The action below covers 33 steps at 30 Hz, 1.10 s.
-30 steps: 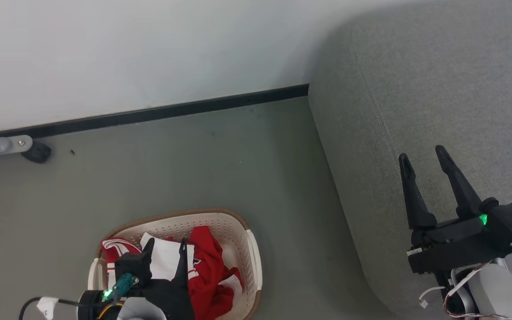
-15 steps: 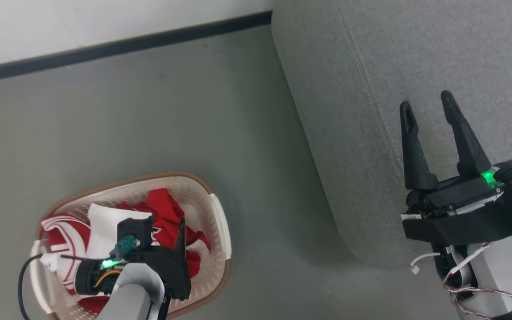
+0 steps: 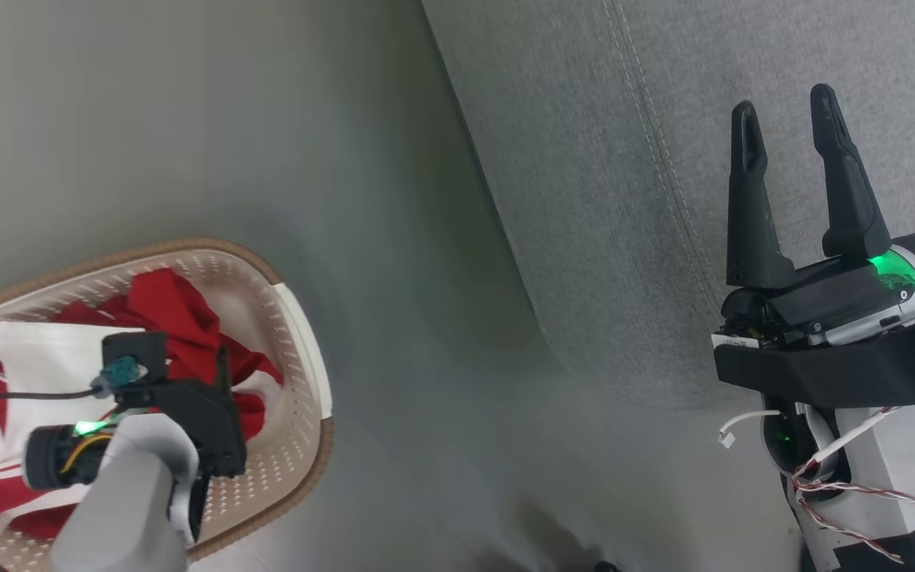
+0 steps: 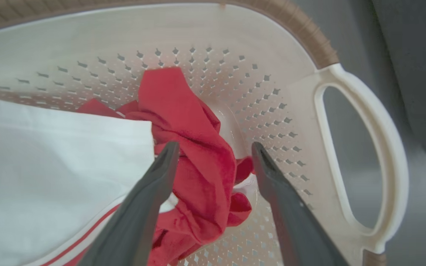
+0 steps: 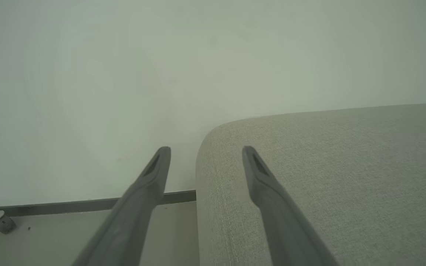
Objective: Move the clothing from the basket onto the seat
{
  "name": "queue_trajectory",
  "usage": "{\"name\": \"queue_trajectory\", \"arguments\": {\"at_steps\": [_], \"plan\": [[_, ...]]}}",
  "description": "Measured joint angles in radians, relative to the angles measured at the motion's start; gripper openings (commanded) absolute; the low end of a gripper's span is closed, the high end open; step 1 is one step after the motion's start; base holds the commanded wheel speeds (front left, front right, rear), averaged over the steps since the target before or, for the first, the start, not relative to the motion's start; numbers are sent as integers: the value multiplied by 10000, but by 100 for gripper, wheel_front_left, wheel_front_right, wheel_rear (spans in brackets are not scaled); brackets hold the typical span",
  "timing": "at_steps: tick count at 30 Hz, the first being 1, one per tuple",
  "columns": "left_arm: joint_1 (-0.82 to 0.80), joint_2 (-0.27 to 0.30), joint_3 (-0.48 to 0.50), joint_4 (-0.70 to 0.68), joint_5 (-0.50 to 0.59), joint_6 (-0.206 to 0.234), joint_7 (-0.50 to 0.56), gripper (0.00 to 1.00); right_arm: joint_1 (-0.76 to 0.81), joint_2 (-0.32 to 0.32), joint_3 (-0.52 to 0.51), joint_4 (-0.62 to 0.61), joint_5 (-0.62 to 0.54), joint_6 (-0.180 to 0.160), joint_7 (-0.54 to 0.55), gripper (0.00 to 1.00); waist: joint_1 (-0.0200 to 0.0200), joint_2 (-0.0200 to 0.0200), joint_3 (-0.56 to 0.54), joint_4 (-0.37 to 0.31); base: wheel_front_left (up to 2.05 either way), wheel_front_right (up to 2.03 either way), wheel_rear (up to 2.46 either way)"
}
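**Step in hand (judged):** the first pick from the basket; nothing has been lifted yet.

**Left hand** (image 4: 215, 147): its fingers are spread wide and grip nothing. It is lowered inside the basket (image 4: 235, 74). A bunched red fold of the clothing (image 4: 183, 107) lies directly between and beneath the fingertips. A flat white panel (image 4: 50, 155) lies just outside one finger. The perforated wall stands just beyond the tips, and the basket handle is off to the other finger's side.

**Recommendation:**
- Descend until both tips bracket the raised fold.
- Close on several layers, not a single edge.
- Keep the tips off the perforated wall, as the basket looks light and could be dragged.
- Lift straight up until the cloth clears the brown rim, then swing across.

**Pose:** the left forearm reaches steeply down, with the fingers aimed at the basket floor and far wall.

**Right hand** (image 3: 783, 102): it is farther off, open and empty. It is held over the edge of the seat (image 3: 569, 159), with the fingers pointing along the cushion. The seat lies well apart from the left hand, with bare floor (image 3: 187, 119) between.
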Motion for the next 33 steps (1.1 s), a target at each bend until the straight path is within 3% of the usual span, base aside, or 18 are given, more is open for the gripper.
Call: {"name": "queue_trajectory", "arguments": {"at_steps": [7,17,18,20,33], "plan": [[-453,516,167,397,2,100,186,100,-155,192,-92,-142,63,65,0,100,0,0,805,-566,0,0,0],[-743,621,194,1237,90,451,539,100,-170,336,-257,-178,52,247,0,100,-1,-1,1498,-1083,0,0,0],[-812,619,194,1335,92,454,591,83,-171,337,-276,-178,50,251,0,100,-1,0,1517,-1088,0,0,0],[-903,614,192,1440,119,535,625,2,-175,345,-291,-178,48,313,0,100,-1,-1,1530,-1072,0,0,0],[-1104,12,173,1975,150,623,543,0,-356,366,-439,-19,-234,489,0,100,-2,-2,1281,-758,0,0,0]]}}
